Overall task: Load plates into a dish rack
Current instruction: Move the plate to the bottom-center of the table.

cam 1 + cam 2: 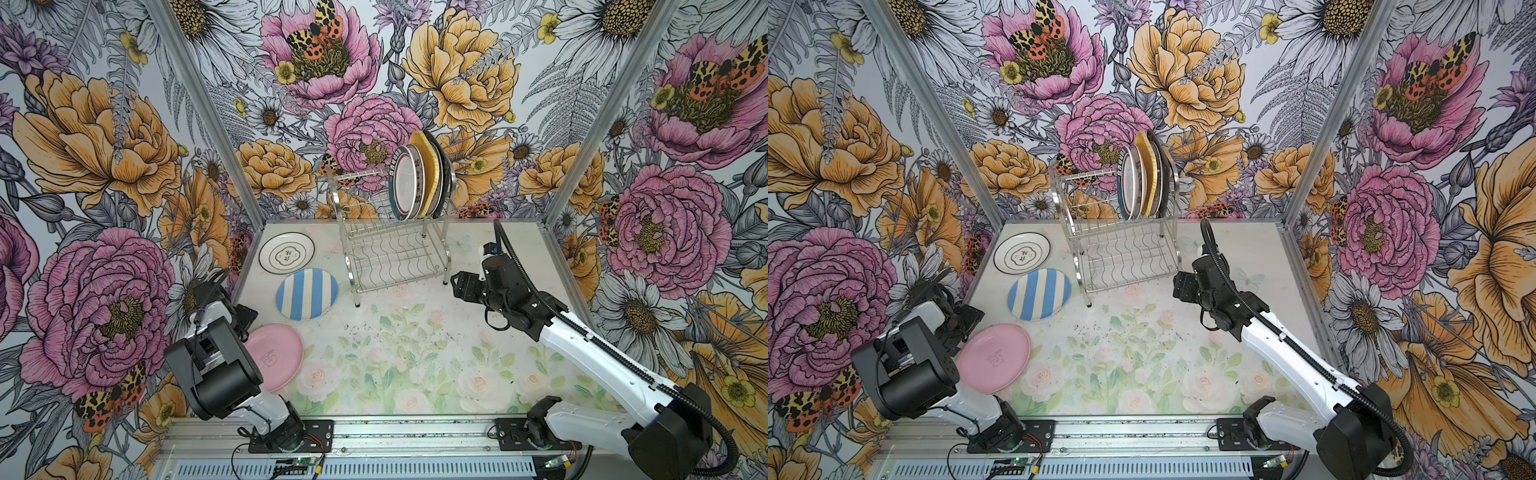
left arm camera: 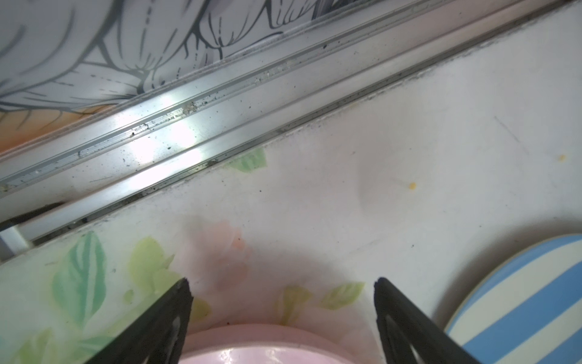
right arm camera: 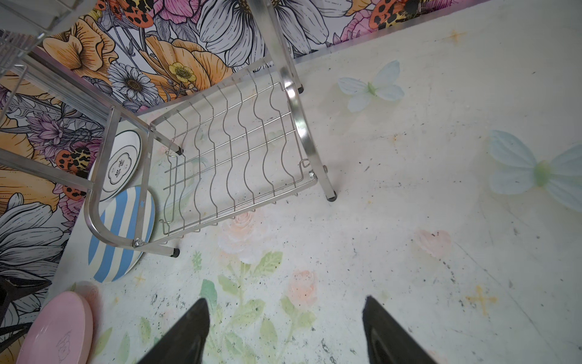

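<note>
Both grippers have their jaws spread and pinch nothing. I see the left gripper (image 2: 282, 283) low over the rim of the pink plate (image 1: 276, 357), which lies flat on the table (image 1: 415, 353) on the left side. Behind it lie the blue-white striped plate (image 1: 307, 293) and then the white plate with dark rings (image 1: 286, 252), both flat. The right gripper (image 3: 285, 299) hovers over the table, near the front right leg of the dish rack (image 1: 390, 249). Several plates (image 1: 419, 178) stand on edge in its upper tier, at the right end.
</note>
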You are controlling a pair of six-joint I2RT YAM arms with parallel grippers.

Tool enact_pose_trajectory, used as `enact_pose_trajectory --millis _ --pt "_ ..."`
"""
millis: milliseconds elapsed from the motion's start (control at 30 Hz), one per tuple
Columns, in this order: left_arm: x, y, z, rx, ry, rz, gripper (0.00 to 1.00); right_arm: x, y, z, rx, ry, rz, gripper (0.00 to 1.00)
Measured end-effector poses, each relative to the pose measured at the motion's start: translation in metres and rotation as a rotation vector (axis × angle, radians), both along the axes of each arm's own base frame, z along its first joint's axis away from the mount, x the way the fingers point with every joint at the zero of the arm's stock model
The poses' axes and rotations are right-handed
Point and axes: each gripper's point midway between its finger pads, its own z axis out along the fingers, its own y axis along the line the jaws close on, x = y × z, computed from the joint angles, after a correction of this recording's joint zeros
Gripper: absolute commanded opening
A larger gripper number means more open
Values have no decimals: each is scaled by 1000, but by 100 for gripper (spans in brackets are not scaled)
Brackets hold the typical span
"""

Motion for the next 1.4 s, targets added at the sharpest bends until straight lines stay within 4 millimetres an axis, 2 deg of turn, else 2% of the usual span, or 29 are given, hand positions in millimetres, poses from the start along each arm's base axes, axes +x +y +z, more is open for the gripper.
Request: enact_pose_trajectory --millis 367,767,900,1000,1133,1400 --pt "-8 -25 1 -63 -57 -24 88 -6 -6 1 8 -10 -5 77" --pt "-17 -79 0 -141 -87 -114 88 -8 -7 -3 7 -4 -4 78" --pt "-22 -80 6 -144 -91 -100 88 -8 -7 -3 8 -4 -3 78" --pt "-29 -73 7 -146 -88 -62 88 -7 -7 -3 10 -4 -4 78" --pt "-37 -65 2 -162 -72 -9 88 -7 -7 -3 16 -3 -9 78" --pt "-40 -69 -6 -197 -43 1 87 -9 -8 -5 18 -2 -9 78"
